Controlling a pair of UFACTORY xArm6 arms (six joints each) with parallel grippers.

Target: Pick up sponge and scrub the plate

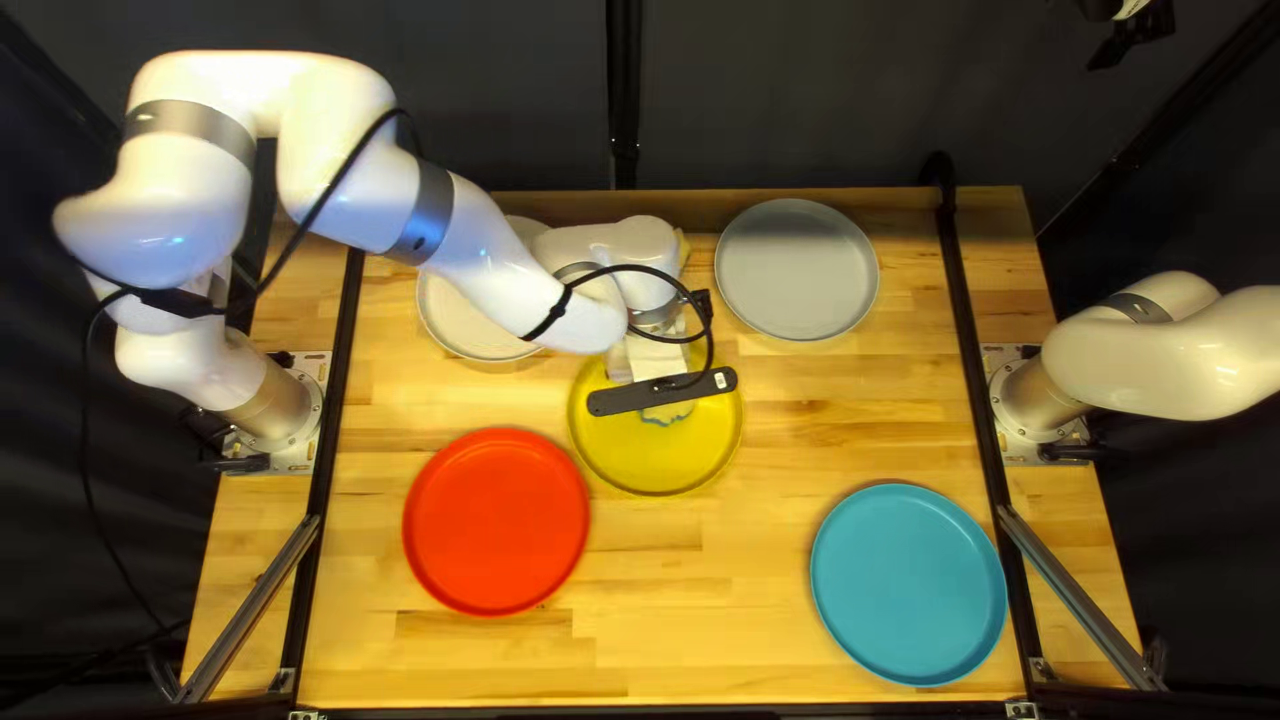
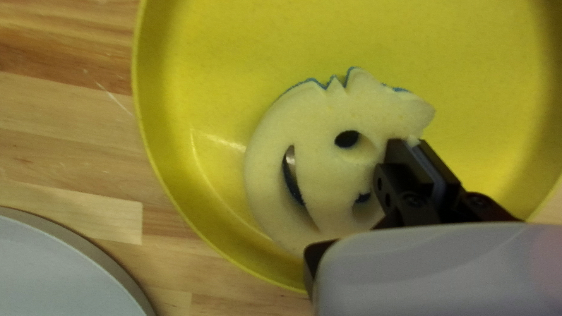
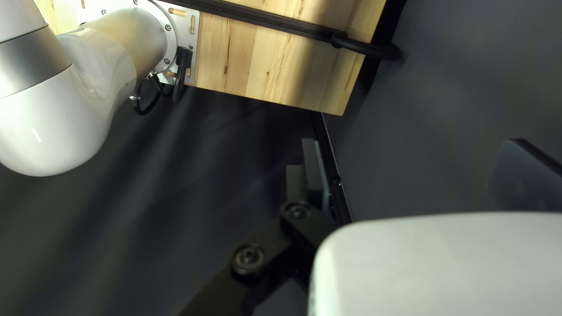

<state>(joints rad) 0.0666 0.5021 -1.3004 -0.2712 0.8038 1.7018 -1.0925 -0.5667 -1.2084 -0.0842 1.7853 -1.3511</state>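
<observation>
Near the middle of the top left view, my left gripper (image 1: pixel 654 355) is over the yellow plate (image 1: pixel 651 467), its fingertips hidden. A sliver of the sponge's blue edge (image 1: pixel 667 416) shows there. In the left wrist view the pale yellow, face-shaped sponge (image 2: pixel 328 126) is over the yellow plate (image 2: pixel 205 76), and my left gripper (image 2: pixel 417 149) is shut on its edge beside one eye hole. My right gripper (image 1: pixel 1134 34) is partly seen at the top right of the top left view, away from the table; in the right wrist view the right gripper (image 3: pixel 410 175) stands open and holds nothing.
A red plate (image 1: pixel 496 522) lies nearer the table's front edge, and a blue plate (image 1: pixel 908 584) is at the front right. A grey plate (image 1: pixel 798 270) sits at the back. My left arm partly covers a whitish plate (image 1: pixel 454 320). Black rails (image 1: pixel 980 360) run along both table sides.
</observation>
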